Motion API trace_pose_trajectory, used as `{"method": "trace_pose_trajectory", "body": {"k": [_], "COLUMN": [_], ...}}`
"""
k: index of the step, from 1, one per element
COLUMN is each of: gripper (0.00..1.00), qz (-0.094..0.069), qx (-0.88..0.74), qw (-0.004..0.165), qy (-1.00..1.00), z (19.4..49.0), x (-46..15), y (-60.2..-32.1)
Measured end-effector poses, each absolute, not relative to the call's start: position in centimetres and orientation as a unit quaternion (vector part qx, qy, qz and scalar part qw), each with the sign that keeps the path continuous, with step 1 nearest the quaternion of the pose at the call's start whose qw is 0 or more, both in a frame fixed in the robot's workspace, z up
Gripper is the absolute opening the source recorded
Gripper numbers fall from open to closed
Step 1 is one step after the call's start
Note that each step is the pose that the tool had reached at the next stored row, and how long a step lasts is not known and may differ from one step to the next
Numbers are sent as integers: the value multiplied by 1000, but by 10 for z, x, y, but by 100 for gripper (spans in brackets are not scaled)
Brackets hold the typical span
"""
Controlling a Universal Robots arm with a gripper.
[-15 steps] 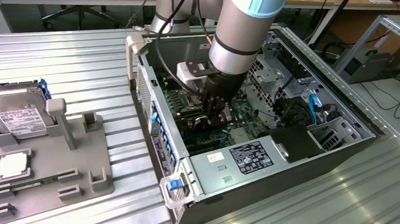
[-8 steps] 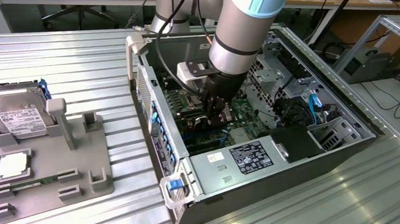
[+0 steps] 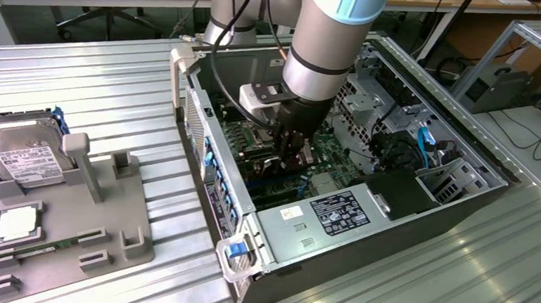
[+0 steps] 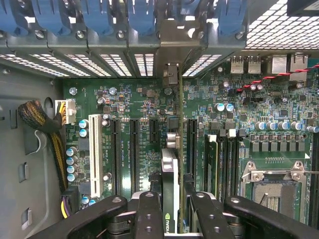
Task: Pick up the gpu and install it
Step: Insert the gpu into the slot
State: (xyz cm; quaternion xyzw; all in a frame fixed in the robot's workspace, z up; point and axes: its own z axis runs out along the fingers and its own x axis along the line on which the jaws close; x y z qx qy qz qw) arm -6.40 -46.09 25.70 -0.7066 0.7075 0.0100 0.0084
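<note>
Lying at the exterior view's left, a hard drive (image 3: 25, 156) rests on a grey holder (image 3: 106, 219). At the centre, the gripper (image 3: 290, 151) reaches into the open computer case (image 3: 279, 238). Its fingers (image 4: 149, 215) are clamped on the gpu (image 4: 170, 177), held on edge over the motherboard (image 4: 134, 99), among the long slots.

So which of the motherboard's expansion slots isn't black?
The white slot, nearest the braided cable bundle and farthest from the gpu in the hand; the others are black.

1 arm (image 3: 318, 56), 1 gripper (image 3: 292, 153), 1 gpu (image 4: 170, 174), 1 computer case (image 3: 358, 269), 1 hard drive (image 3: 21, 156), 1 tray (image 3: 69, 217).
</note>
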Motion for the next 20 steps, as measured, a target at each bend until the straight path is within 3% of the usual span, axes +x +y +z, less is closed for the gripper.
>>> {"method": "trace_pose_trajectory", "body": {"k": [7,10,20], "gripper": [27,41,41], "qz": [10,10,10], "qx": [-707,-707,-707], "qw": [8,8,8], "qy": [708,708,707], "z": [257,257,272], "x": [-64,-64,-64], "y": [-461,-461,-461]}}
